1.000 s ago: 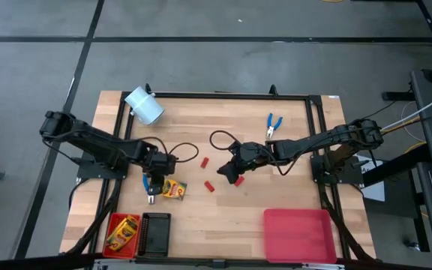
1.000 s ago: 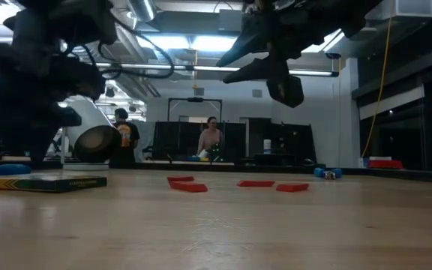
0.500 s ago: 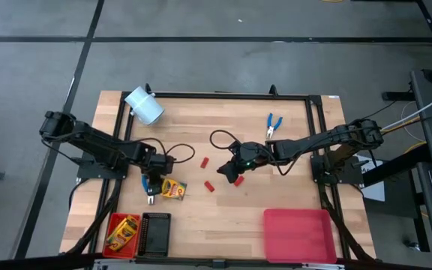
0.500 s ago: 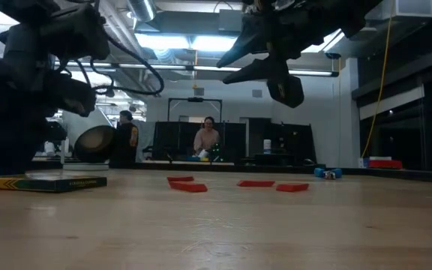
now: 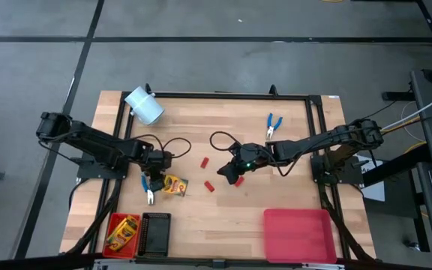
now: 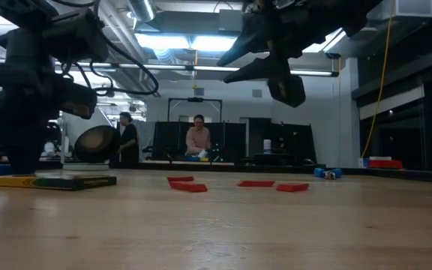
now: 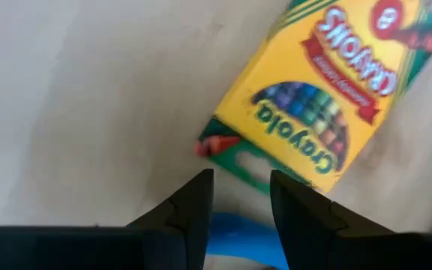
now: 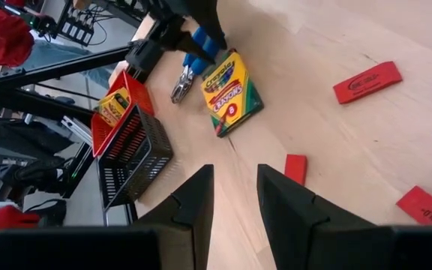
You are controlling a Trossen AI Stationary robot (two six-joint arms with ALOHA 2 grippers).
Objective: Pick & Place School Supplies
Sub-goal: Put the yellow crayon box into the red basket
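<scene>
Left hand (image 5: pixel 150 182) is part open above blue-handled pliers (image 5: pixel 148 193), jaws toward the table's front edge.

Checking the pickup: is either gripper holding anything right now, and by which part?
The left gripper holds nothing; it is part open above the blue-handled pliers, right beside the crayon box. The right gripper is open and holds nothing.

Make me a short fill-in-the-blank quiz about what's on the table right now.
1. The left gripper is part open above the blue-handled ____.
2. The crayon box on the table lies beside that gripper; another crayon box sits in the ____ tray.
3. The right gripper hovers over the small ____ pieces.
4. The second pliers lie near the table's ____ edge.

Missing words: pliers; red; red; far
</scene>
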